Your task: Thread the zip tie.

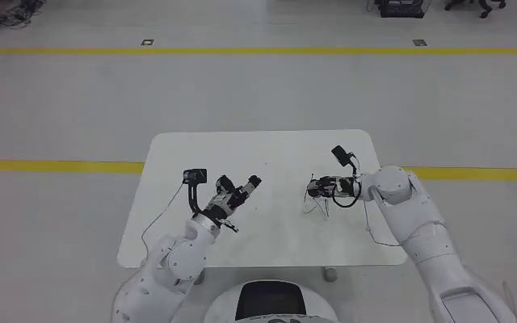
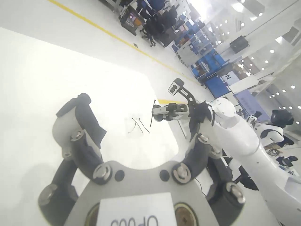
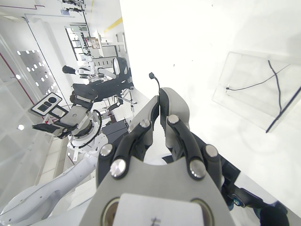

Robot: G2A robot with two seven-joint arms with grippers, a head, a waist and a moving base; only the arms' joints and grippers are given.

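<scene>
A black zip tie (image 3: 156, 82) sticks out from my right gripper (image 3: 160, 95), which is shut on it; the tie's head end points away from the fingertips. In the left wrist view that same zip tie (image 2: 152, 115) hangs roughly upright in the right gripper (image 2: 156, 113) above the table. My left gripper (image 2: 141, 111) stands open and holds nothing, a short way off from the right one. From above, the left gripper (image 1: 240, 187) is near the table's middle front and the right gripper (image 1: 312, 188) faces it from the right.
Several loose black zip ties (image 3: 275, 81) lie on a clear flat sheet (image 3: 237, 71) on the white table (image 1: 258, 153), just below the right gripper; they also appear as loose zip ties (image 1: 317, 208). The table's rounded edges are some way off on all sides.
</scene>
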